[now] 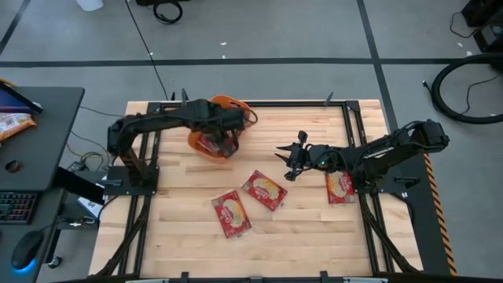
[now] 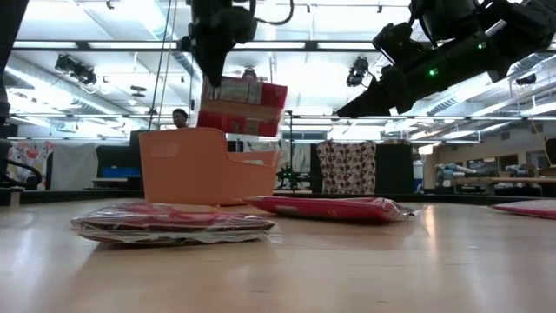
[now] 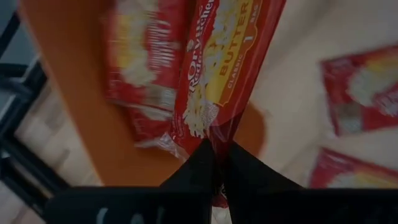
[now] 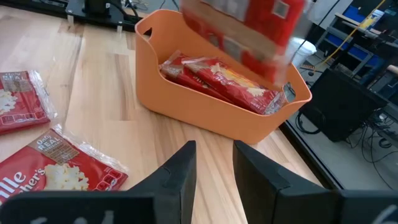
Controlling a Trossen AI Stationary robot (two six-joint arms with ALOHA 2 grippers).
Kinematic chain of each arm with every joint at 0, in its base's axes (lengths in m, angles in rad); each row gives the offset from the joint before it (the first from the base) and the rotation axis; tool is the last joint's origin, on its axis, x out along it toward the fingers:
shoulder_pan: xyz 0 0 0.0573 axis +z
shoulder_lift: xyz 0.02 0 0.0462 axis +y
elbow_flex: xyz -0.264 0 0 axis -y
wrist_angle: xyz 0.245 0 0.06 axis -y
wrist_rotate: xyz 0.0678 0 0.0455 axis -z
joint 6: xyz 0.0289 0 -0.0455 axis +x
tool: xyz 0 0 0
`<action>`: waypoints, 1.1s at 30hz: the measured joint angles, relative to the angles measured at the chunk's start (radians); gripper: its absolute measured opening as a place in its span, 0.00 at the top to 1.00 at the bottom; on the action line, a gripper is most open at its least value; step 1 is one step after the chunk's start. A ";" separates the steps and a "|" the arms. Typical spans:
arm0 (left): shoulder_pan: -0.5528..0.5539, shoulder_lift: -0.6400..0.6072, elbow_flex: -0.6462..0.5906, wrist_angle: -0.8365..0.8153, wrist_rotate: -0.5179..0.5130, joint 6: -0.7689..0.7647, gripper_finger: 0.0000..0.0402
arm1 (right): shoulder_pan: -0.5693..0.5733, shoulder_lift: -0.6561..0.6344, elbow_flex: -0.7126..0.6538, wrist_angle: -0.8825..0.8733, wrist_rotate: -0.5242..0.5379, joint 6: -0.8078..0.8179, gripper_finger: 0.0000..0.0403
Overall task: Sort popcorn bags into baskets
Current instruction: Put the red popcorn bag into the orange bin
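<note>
The orange basket point(image 1: 228, 106) stands on the table's far left part and holds several red popcorn bags point(image 4: 217, 74). My left gripper point(image 3: 216, 163) is above it, shut on one more red bag point(image 2: 243, 106) that hangs over the basket point(image 2: 208, 165). My right gripper point(image 4: 214, 165) is open, raised over the table's middle right point(image 1: 287, 161), and points toward the basket point(image 4: 217, 115). Three bags lie flat on the wood: two in the middle point(image 1: 263, 189) point(image 1: 231, 213) and one on the right point(image 1: 340, 187). My left gripper pinches the red bag by its top edge point(image 3: 211, 134) between the two fingers, coming from above and pointing down. The bag hangs below the fingers, lifted clear, its lower edge point(image 2: 239, 129) just above the basket's rim.
A dark metal frame point(image 1: 357, 134) runs around the wooden top. A desk with a keyboard and mouse point(image 1: 23, 208) stands left of the table. Bare wood point(image 1: 314, 236) lies near the front edge. A person point(image 2: 180, 117) shows far behind in the room.
</note>
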 joint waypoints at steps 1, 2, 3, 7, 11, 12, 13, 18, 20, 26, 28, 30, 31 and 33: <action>0.018 -0.001 -0.002 -0.002 -0.010 -0.001 0.94 | 0.000 0.000 0.000 0.000 0.000 0.000 0.73; 0.035 -0.002 -0.011 -0.001 -0.021 -0.005 0.94 | 0.000 0.000 0.000 0.000 0.000 0.000 0.73; 0.055 -0.003 -0.024 -0.002 -0.032 -0.017 0.94 | 0.000 0.000 0.000 0.000 0.000 0.000 0.73; 0.151 -0.002 -0.100 -0.007 -0.068 -0.021 0.94 | 0.000 0.000 0.000 0.000 0.000 0.000 0.73; 0.232 -0.002 -0.185 0.064 -0.067 -0.018 0.93 | 0.001 0.000 0.000 0.001 0.000 0.000 0.73; 0.246 -0.002 -0.202 0.090 -0.066 -0.017 0.92 | 0.001 0.000 0.000 0.001 0.000 0.000 0.73; 0.256 -0.002 -0.214 0.116 -0.066 -0.006 0.91 | 0.001 0.000 0.000 0.001 0.000 0.000 0.73; 0.252 -0.002 -0.224 0.202 -0.073 0.033 0.77 | 0.000 0.000 0.000 0.000 0.000 -0.002 0.73; 0.241 -0.001 -0.224 0.206 -0.072 0.067 0.71 | 0.000 0.000 0.000 0.000 0.000 -0.003 0.73; 0.162 -0.001 -0.224 0.282 0.040 0.337 0.61 | 0.000 0.000 0.000 0.001 0.000 -0.003 0.73; 0.109 -0.001 -0.224 0.341 0.089 0.436 0.61 | 0.000 0.000 0.000 0.003 0.000 -0.003 0.73; 0.054 -0.001 -0.224 0.398 0.088 0.514 0.62 | 0.000 0.000 0.000 0.002 0.000 -0.003 0.73; 0.025 0.005 -0.224 0.426 0.077 0.533 0.62 | 0.000 0.000 0.000 0.002 0.000 -0.003 0.73; -0.025 0.018 -0.224 0.472 0.055 0.540 0.62 | 0.000 0.000 0.000 -0.001 0.012 -0.002 0.73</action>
